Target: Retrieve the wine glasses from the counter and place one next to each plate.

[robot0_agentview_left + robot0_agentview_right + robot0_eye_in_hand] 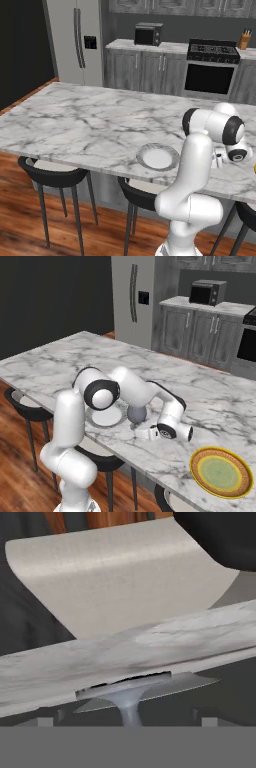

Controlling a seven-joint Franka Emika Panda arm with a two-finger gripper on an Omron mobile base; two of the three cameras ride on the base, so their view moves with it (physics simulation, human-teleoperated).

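One wine glass (136, 413), a smoky grey-blue goblet, stands on the marble island just right of the white plate (106, 417), which also shows in the left base view (157, 157). My gripper (143, 430) lies low beside the glass at stem height, jaws open. In the hand view the glass's round foot and stem (127, 694) sit between the spread fingertips of the gripper (127, 721), untouched by either. The yellow plate (221, 472) with a greenish centre lies further right near the island's front edge. The counter (150, 46) runs along the back wall.
Black stools (52, 175) stand under the island's front edge, and a cushioned stool seat (115, 587) lies beyond the edge in the hand view. On the back counter sit a microwave (148, 34) and a knife block (244, 40), with a stove (212, 51) and a fridge (77, 40) alongside.
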